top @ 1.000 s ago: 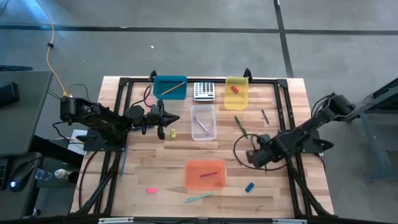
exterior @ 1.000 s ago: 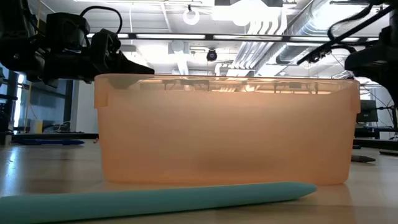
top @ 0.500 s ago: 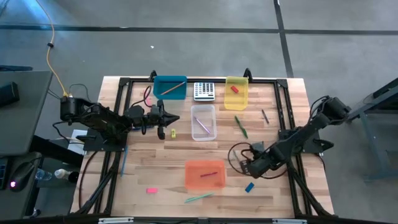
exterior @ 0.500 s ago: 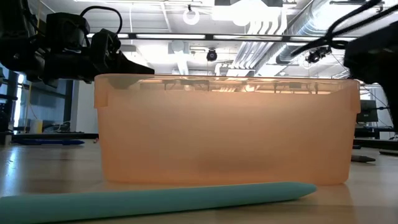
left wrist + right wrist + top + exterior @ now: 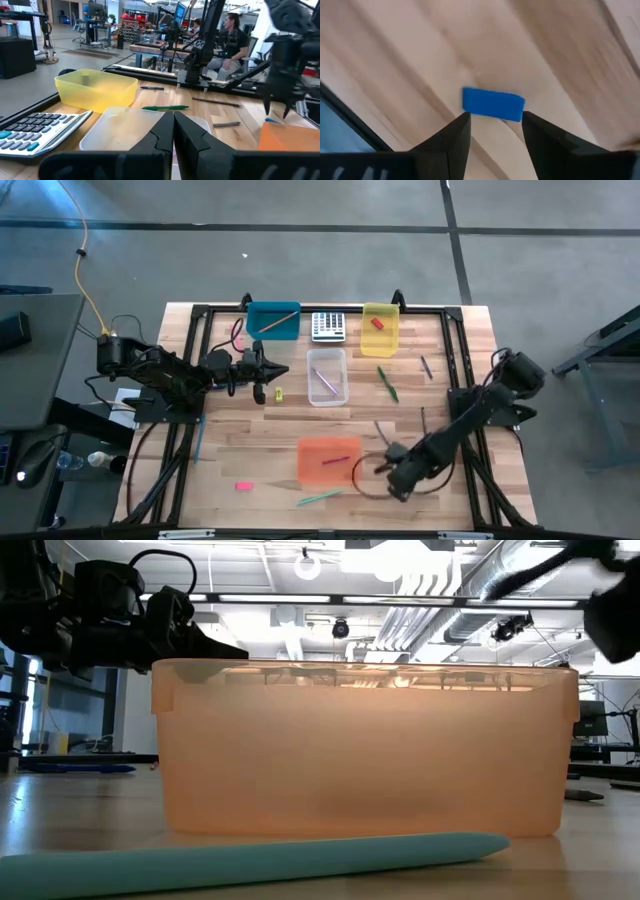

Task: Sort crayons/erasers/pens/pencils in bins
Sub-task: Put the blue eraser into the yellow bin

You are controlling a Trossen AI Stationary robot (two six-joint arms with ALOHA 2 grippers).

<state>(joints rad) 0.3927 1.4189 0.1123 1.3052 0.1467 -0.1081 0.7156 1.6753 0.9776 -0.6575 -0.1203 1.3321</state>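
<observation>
While several sticks already lie in the bins (image 5: 323,375), much is left: the right gripper (image 5: 492,131), spread open, hangs over a blue eraser (image 5: 493,104) near the table's (image 5: 230,430) front edge; the left gripper (image 5: 173,131), pinched closed, waits.

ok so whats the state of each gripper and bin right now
left gripper: shut, empty, beside the clear bin.
right gripper: open, over the blue eraser, not gripping it.
teal bin: holds one pencil.
yellow bin: holds a red eraser.
clear bin: holds a purple pen.
orange bin: holds a red crayon.
</observation>
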